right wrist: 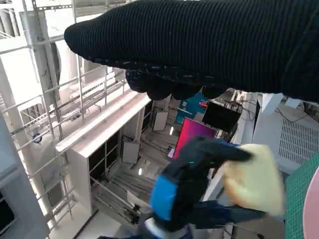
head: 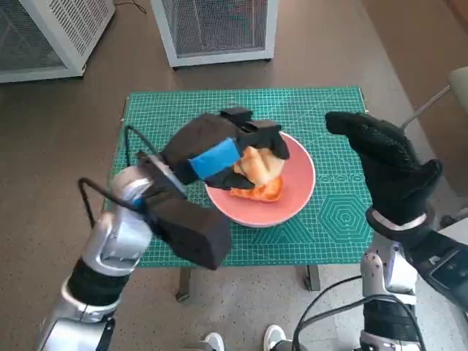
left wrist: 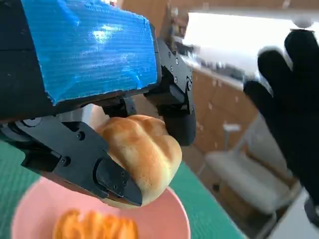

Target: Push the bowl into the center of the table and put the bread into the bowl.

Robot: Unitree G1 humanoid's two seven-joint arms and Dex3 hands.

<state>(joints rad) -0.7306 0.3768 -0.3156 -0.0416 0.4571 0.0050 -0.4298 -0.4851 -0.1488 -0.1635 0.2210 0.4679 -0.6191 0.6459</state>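
i see a smooth matt pink bowl (head: 296, 191), a glossy-crusted bread (left wrist: 144, 149), shiny blue tape on my left hand (head: 219, 155), and my ribbed knitted right hand (head: 384, 157).

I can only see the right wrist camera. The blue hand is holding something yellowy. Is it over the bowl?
Observer: Yes. In the head view the left hand holds the bread above the pink bowl.
Operator: Is the bowl empty?
Observer: No, an orange pastry already lies in it.
Operator: Where's the gloved hand?
Observer: The right hand hangs beside the bowl, over the green mat, holding nothing.
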